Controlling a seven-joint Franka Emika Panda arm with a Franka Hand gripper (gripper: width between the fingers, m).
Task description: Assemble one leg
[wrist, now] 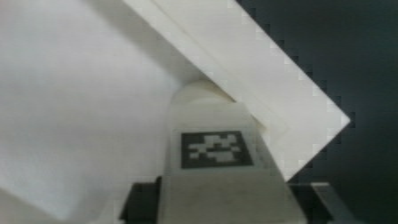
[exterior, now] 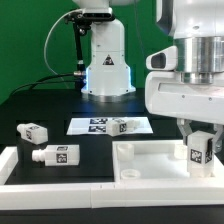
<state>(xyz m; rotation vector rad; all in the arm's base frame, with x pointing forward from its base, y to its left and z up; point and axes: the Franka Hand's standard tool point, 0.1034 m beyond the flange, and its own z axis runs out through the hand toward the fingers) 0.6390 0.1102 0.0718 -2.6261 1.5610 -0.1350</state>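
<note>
My gripper (exterior: 198,138) is shut on a leg (exterior: 199,149), a small white block with a marker tag, and holds it upright over the right part of the large white tray-shaped part (exterior: 150,158). In the wrist view the leg (wrist: 217,140) sits between my dark fingers (wrist: 150,198), its far end at a corner of the tray-shaped part (wrist: 80,110). I cannot tell if the leg touches it. Two more legs (exterior: 33,131) (exterior: 57,154) lie on the table at the exterior view's left. A third (exterior: 122,125) lies on the marker board (exterior: 95,126).
A white raised rail (exterior: 12,170) runs along the front at the exterior view's left. The robot base (exterior: 106,60) stands at the back, in front of a green backdrop.
</note>
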